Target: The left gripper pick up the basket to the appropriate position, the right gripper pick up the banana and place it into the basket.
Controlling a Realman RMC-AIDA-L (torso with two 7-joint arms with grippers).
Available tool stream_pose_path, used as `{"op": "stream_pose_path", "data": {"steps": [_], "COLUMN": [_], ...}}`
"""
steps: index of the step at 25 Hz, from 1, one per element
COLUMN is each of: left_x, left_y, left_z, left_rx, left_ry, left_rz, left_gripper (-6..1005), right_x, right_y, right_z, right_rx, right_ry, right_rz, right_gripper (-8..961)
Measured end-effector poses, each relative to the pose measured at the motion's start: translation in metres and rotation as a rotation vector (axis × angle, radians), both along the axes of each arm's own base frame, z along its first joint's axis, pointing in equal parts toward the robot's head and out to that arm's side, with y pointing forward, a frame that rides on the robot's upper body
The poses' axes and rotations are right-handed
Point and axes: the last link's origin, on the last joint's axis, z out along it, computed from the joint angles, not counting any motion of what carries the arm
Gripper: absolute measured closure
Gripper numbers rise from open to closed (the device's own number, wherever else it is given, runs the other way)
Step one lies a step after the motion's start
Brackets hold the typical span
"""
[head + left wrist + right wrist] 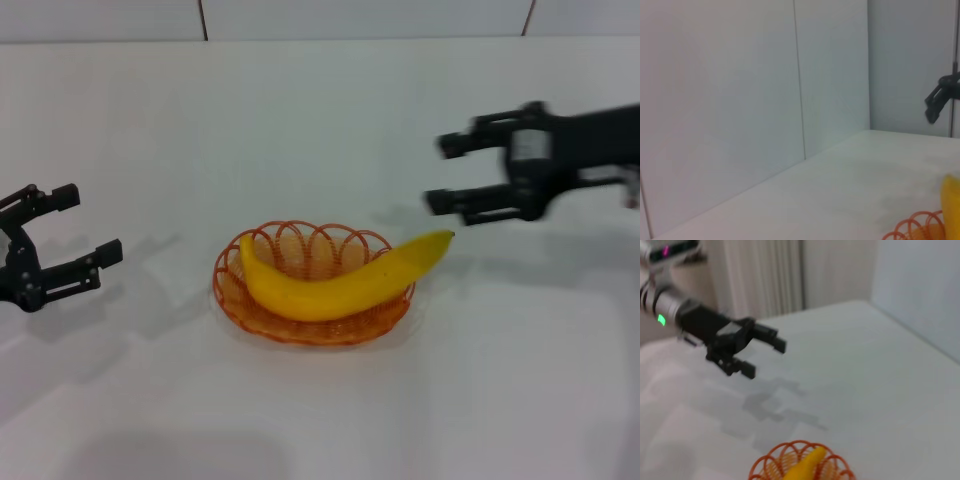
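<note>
At frame centre the banana (340, 283) lies across the basket (262, 320), tip overhanging. Both grippers, left (75, 232) and right (440, 173), are spread and empty; a nudge could roll it out.

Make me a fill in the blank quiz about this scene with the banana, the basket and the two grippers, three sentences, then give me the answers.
1. The banana lies in the orange wire ____.
2. The left gripper and the right gripper both have their fingers ____ and hold nothing.
3. The basket stands on the white table between the two ____.

Missing words: basket; open; grippers
</note>
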Motion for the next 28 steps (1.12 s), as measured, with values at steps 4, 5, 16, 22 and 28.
{"op": "stream_pose_path", "data": {"steps": [4,5,16,22,28], "left_x": [-0.001,-0.001,0.006,0.0,-0.001], "left_y": [-0.002,-0.002,-0.021,-0.028,-0.022], "left_z": [-0.001,-0.001,-0.012,-0.013,-0.015], "left_rx": [0.008,0.009,-0.129,-0.2,-0.193], "left_ry": [-0.002,-0.003,0.01,0.047,0.075], "left_rz": [-0.004,-0.005,-0.115,-0.102,-0.089], "left_gripper": [133,133,133,133,133], "right_x": [0.047,0.058,0.13,0.134,0.133], "right_y": [-0.024,-0.03,-0.072,-0.068,-0.051], "right_z": [0.017,0.02,0.011,-0.007,-0.024], "right_rx": [0.064,0.078,0.068,0.003,-0.015], "right_ry": [0.096,0.112,0.097,0.026,-0.014], "right_rz": [0.019,0.034,0.143,0.126,0.11], "right_gripper": [233,233,232,236,243]}}
